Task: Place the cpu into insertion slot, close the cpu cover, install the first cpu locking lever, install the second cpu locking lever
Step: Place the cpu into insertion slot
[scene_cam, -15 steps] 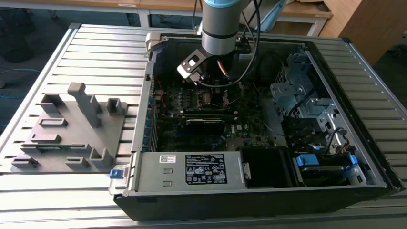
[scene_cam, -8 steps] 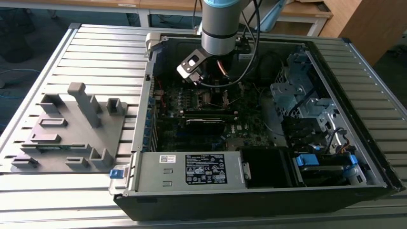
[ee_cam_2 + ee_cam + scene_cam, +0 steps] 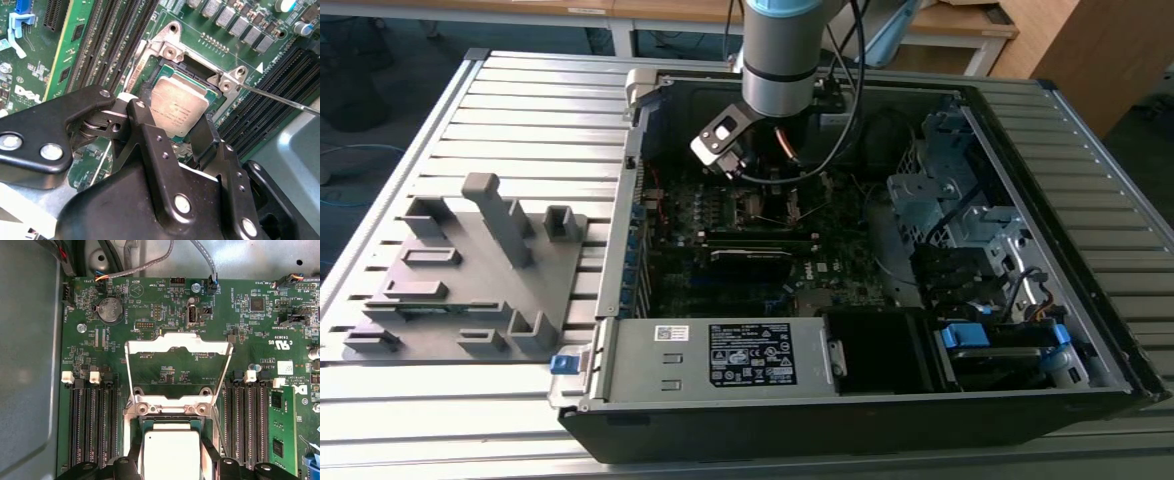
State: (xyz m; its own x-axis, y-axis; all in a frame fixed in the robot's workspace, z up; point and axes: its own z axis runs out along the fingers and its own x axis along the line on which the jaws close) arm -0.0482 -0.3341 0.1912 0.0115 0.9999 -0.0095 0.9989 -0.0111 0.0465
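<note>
The gripper (image 3: 175,120), closest to both wrist cameras, has two fingers (image 3: 145,125) clamped on opposite edges of the single cpu (image 3: 181,102), which sits low in the one insertion slot (image 3: 194,67). If the cpu lies tilted or off-square, letting go could bend the slot's contacts, I judge; the one cpu cover (image 3: 180,339) stands raised, and one lever rod (image 3: 280,97) juts beside the slot

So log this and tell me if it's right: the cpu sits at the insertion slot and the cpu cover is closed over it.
Wrong on the cover. The cpu cover is open: the first wrist view shows it swung back off the insertion slot, motherboard visible through its cut-out. The cpu does sit at the slot, metal face bare.
</note>
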